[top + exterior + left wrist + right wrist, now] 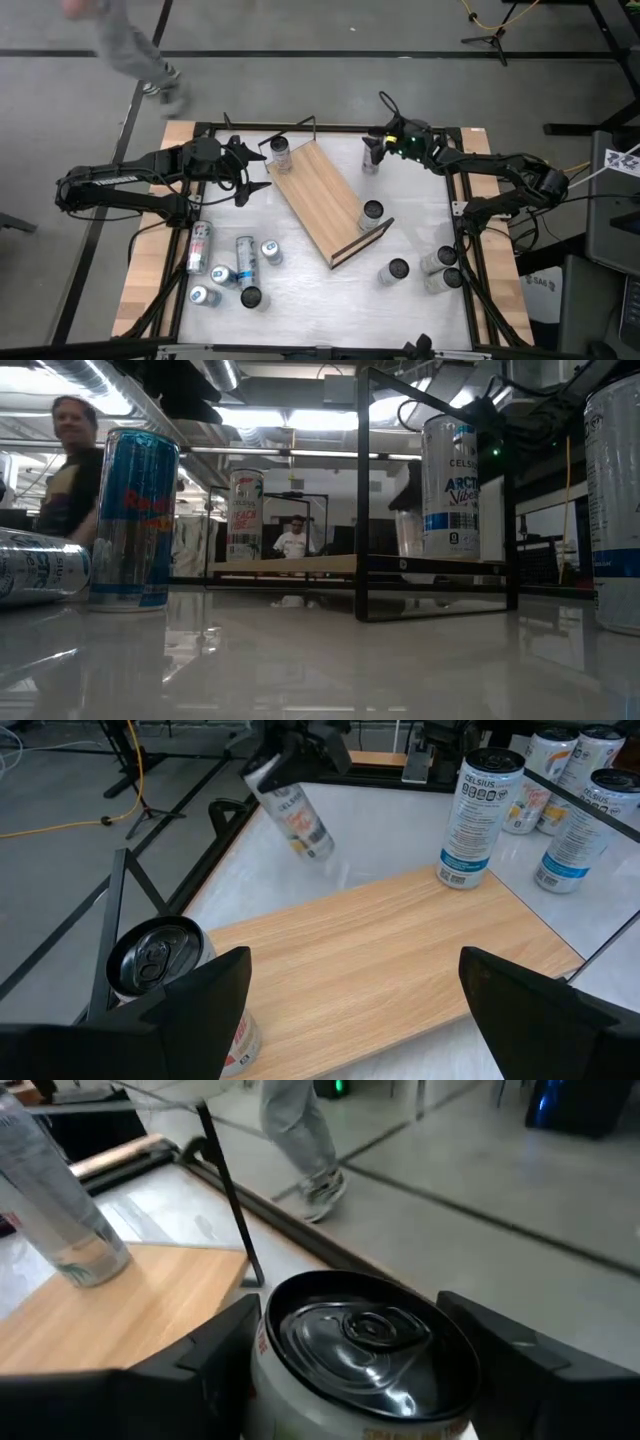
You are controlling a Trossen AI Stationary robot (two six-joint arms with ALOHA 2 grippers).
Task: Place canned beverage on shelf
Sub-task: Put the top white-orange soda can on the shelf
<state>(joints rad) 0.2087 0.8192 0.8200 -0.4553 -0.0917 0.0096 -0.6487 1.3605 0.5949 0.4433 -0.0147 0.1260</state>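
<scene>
My right tool (372, 152) clamps a can (365, 1345) to carry it to the shelf (325, 200); left tool (252, 172) waits, apart.

Twelve cans are on view from above. Two shelf cans (280, 152) (372, 211) stand on the single wooden shelf (318, 190). One held can (372, 160) is gripped in the jaws of the right gripper (376, 148). Six left cans (246, 256) are grouped on the counter (320, 300) at the left, at least two of them lying down. Three right cans (438, 261) stand upright at the right. There are two arms, the left arm (130, 180) and the right arm (500, 170). The low view shows two people, one near person (70, 450) and one far person (293, 540).
</scene>
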